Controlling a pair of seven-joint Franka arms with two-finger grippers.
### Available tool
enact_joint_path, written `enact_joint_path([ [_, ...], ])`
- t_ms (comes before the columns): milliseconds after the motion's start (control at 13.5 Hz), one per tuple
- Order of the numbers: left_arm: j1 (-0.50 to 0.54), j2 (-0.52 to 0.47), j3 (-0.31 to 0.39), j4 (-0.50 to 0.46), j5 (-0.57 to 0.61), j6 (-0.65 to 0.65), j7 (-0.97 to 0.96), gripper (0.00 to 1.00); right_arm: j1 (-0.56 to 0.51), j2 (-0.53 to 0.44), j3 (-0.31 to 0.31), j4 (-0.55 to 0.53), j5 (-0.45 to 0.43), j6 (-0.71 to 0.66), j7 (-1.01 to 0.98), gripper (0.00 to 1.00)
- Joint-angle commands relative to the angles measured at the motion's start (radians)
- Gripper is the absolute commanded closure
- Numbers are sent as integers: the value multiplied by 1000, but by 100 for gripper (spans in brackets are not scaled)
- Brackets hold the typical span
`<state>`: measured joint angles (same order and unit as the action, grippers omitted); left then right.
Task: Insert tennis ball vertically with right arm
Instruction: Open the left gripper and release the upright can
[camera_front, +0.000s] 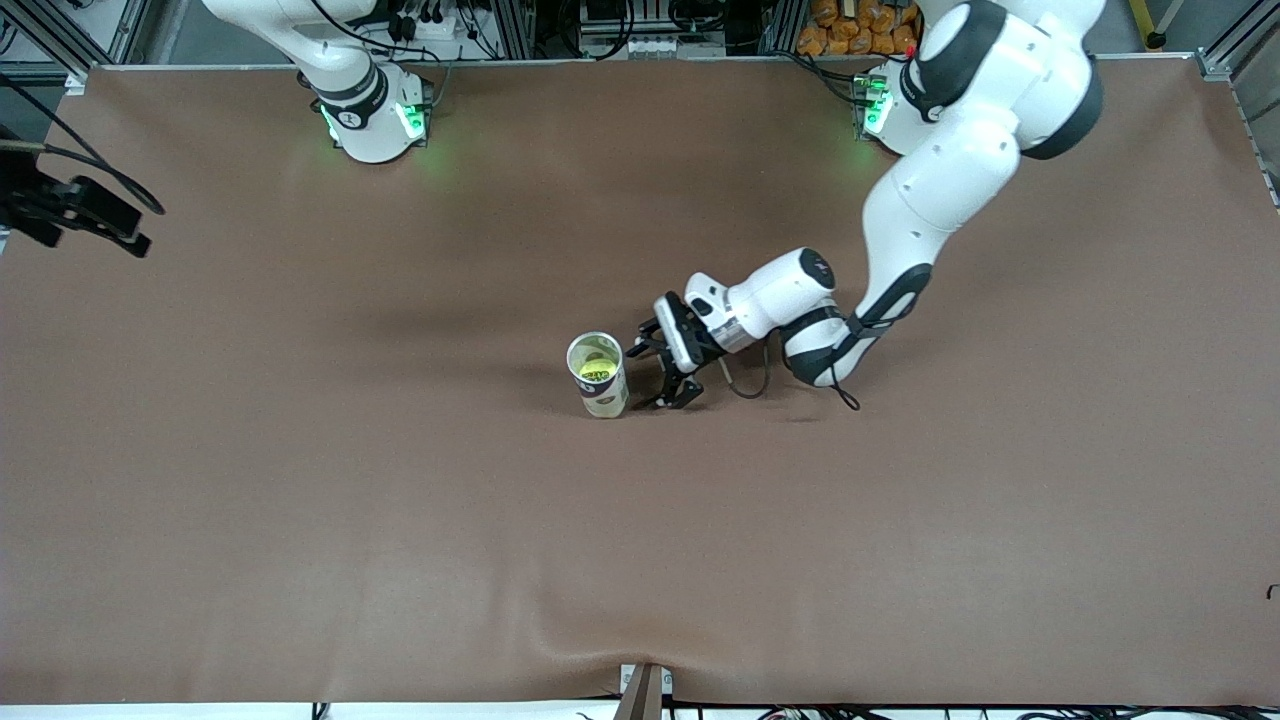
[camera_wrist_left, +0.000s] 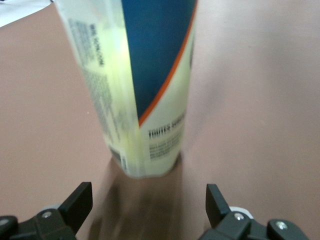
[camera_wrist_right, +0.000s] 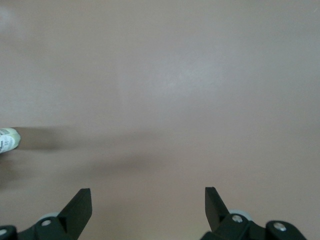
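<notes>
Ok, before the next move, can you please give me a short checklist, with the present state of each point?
1. Tube stands upright on the table: ok.
2. Tennis ball is inside the tube, seen through its open top: ok.
3. Left gripper is open and beside the tube, toward the left arm's end, not gripping it: ok.
4. Gap between the left gripper's fingers and the tube: ok, the wrist view shows them apart.
5. Right gripper is open and holds nothing: ok.
6. Right gripper's place over the table: cannot tell, the front view does not show it.
</notes>
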<state>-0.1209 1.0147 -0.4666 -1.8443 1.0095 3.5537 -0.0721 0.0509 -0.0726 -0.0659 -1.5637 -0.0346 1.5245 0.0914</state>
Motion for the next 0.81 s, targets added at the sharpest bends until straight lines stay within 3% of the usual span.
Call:
enact_joint_path([
  [0, 174, -35, -76, -93, 150, 1, -37, 0, -22, 37, 15, 68, -33, -36, -62, 0],
  [443, 478, -35, -161, -122, 487, -1, -291, 0, -8, 39, 15, 73, -31, -36, -73, 0],
  [739, 609, -31, -193, -76, 495, -3, -515, 0, -8, 39, 15, 73, -31, -35, -73, 0],
])
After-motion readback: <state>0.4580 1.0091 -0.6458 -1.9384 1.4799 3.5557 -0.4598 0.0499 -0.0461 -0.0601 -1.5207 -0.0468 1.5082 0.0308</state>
